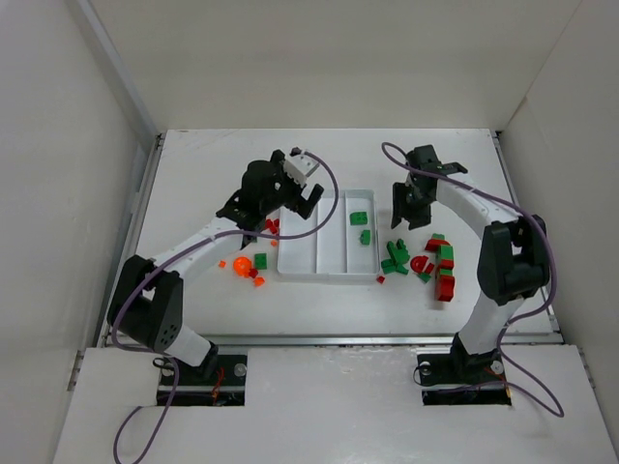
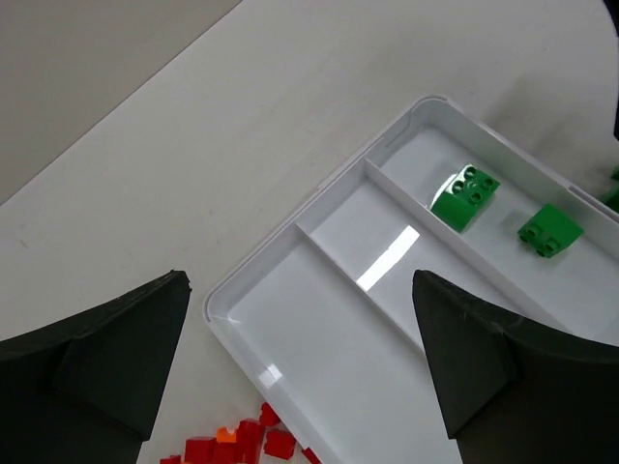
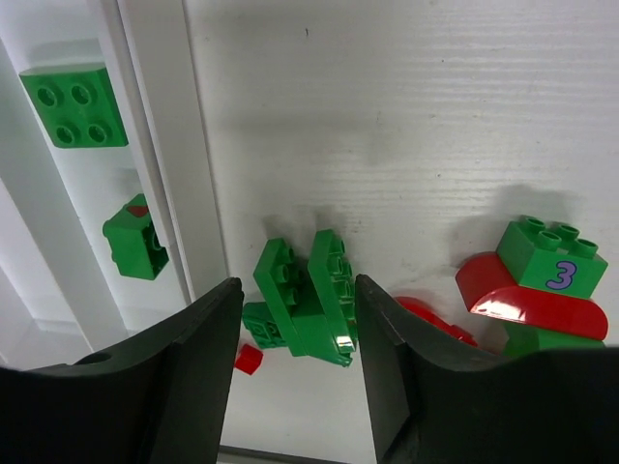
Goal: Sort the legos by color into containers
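White tray (image 1: 329, 277) has two green bricks (image 1: 360, 224) in its right compartment. Left gripper (image 2: 300, 280) hangs wide open and empty above the tray's left side. Right gripper (image 3: 297, 290) sits half open, hovering near a green lego clump (image 3: 309, 300) on the table (image 1: 464, 174) just beside the tray. It's not actually pinching. Next, I'd guess: squeeze, lift, drop it in with the greens.

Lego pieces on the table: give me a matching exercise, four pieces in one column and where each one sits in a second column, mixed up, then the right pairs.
Pieces
1. green square four-stud brick
2. green brick printed with a 3
3. bright orange round piece
4. green flat piece standing on edge

Places
A. on the table, left of the white plastic tray
B. on the table, right of the tray
C. in the tray's right compartment
D. atop a red curved piece, right of the tray

Pairs: 1-C, 2-D, 3-A, 4-B
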Robot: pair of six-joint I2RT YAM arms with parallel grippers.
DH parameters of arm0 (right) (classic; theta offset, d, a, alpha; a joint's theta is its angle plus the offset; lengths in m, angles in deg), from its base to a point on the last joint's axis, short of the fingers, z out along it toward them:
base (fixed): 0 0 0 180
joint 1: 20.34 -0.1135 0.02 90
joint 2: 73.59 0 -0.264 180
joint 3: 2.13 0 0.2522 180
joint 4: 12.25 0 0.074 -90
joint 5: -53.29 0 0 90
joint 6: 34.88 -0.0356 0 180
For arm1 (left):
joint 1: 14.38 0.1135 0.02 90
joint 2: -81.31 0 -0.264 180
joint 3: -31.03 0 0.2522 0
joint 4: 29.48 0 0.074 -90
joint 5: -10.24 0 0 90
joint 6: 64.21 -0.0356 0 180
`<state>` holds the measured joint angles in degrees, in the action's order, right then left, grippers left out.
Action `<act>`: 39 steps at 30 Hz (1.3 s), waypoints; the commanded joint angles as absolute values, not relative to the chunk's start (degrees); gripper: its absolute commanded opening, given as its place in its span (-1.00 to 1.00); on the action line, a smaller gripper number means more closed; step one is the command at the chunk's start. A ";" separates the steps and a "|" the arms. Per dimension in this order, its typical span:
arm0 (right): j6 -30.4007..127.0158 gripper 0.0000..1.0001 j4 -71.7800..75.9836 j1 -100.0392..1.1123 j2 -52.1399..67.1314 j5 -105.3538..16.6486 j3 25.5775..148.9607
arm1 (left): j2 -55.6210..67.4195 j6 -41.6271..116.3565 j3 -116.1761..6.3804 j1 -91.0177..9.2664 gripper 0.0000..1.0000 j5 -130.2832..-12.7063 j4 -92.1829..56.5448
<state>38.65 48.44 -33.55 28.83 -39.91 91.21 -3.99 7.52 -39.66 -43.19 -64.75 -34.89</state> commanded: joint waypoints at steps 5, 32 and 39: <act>42.46 0.12 46.95 -34.05 30.03 -39.70 92.85 | -4.65 11.99 -52.68 -43.20 0.98 -73.69 -21.98; 39.65 -0.11 41.67 -36.51 29.60 -31.97 83.97 | 1.41 11.90 -36.70 -43.20 0.98 -71.76 -38.47; 40.79 -0.14 43.69 -37.73 29.07 -30.65 83.44 | 1.41 10.84 -36.69 -43.20 0.98 -72.37 -39.18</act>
